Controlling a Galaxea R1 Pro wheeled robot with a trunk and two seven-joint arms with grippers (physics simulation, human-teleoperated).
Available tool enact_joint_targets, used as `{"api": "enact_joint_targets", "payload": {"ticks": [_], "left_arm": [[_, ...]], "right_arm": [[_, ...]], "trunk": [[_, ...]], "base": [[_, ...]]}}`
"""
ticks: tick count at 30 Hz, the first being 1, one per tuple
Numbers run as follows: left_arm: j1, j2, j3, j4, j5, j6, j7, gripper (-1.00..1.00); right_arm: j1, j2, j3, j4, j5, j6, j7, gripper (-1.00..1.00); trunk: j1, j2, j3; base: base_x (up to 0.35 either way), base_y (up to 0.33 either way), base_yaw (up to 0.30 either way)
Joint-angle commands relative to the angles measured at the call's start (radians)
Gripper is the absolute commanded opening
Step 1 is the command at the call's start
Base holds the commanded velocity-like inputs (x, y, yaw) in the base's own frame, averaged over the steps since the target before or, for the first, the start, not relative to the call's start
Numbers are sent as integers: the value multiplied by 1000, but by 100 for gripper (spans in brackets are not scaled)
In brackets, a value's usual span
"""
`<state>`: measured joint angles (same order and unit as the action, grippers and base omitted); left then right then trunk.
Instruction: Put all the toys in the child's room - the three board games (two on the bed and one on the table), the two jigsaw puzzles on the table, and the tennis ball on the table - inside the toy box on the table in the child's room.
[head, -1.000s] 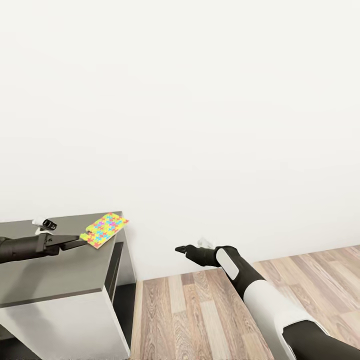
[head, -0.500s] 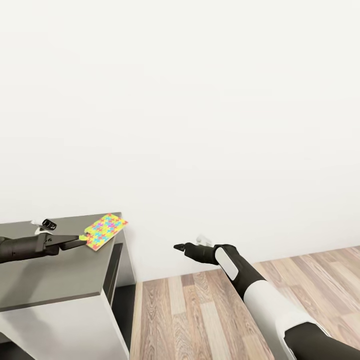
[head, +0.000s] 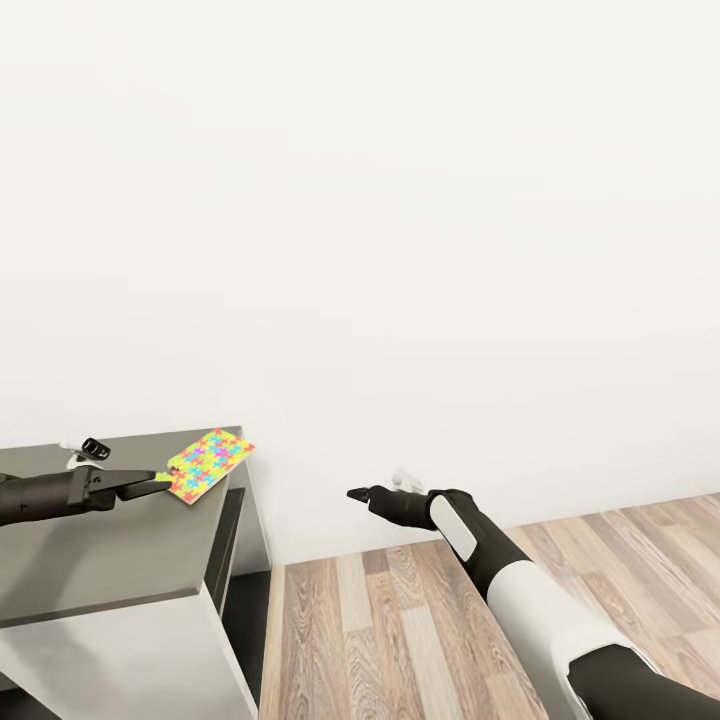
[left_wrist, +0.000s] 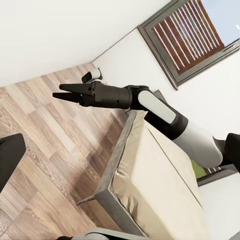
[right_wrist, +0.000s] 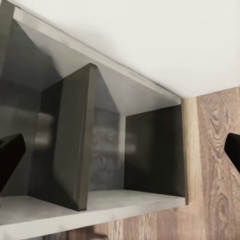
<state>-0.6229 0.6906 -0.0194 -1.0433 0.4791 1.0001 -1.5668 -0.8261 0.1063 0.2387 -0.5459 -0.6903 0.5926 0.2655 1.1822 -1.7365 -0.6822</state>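
In the head view the left gripper reaches across a dark grey desk, its open fingers empty, towards a puzzle, a flat square of yellow, pink, blue and green pieces. The puzzle lies on the desk near its far corner, close to the white wall. The right gripper is stretched forward over the plank floor, well apart from the desk; its tips look drawn together on nothing, though from here I cannot tell for sure. In the left wrist view the right gripper shows from the side with its two fingers slightly parted and nothing between them, above the floor and beside the bed with its beige mattress and grey frame; a window with slatted blinds sits in the wall. In the right wrist view the desk's open shelves face the camera, split by an upright divider, with floor alongside.
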Motion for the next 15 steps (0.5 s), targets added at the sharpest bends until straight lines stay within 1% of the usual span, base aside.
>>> {"api": "enact_joint_targets", "payload": {"ticks": [1, 4, 8, 10, 11, 12, 13, 15], "left_arm": [[-1, 1, -2, 0, 1, 11, -4, 100], [-1, 4, -2, 1, 1, 10, -4, 100], [1, 18, -2, 1, 4, 10, -4, 100], [8, 25, -1, 2, 16, 10, -4, 100], [13, 32, -1, 2, 30, 9, -4, 100], [16, 35, -1, 2, 39, 9, -4, 100], [20, 40, -1, 2, 58, 9, -4, 100], [23, 43, -1, 2, 75, 9, -4, 100]], "right_arm": [[-1, 0, 1, 0, -1, 2, 1, 100], [-1, 3, 1, 2, -3, -19, 2, 100], [0, 11, 4, 2, 3, -72, 1, 100], [0, 14, 7, 3, 4, -109, 1, 100], [1, 14, 10, 4, 3, -124, 2, 100], [0, 15, 12, 5, 3, -129, 3, 100], [0, 16, 21, 9, 2, -133, 8, 100], [0, 17, 31, 16, 0, -134, 25, 100]], "trunk": [[0, -1, -1], [0, -1, -1], [0, -1, -1], [0, -1, -1], [0, -1, -1], [0, -1, -1], [0, -1, -1], [0, -1, -1]], "base": [[16, 0, 0], [8, 0, 0], [3, 0, 0], [1, 0, 0], [0, 0, 0], [0, 0, 0], [0, 0, 0], [0, 0, 0]]}}
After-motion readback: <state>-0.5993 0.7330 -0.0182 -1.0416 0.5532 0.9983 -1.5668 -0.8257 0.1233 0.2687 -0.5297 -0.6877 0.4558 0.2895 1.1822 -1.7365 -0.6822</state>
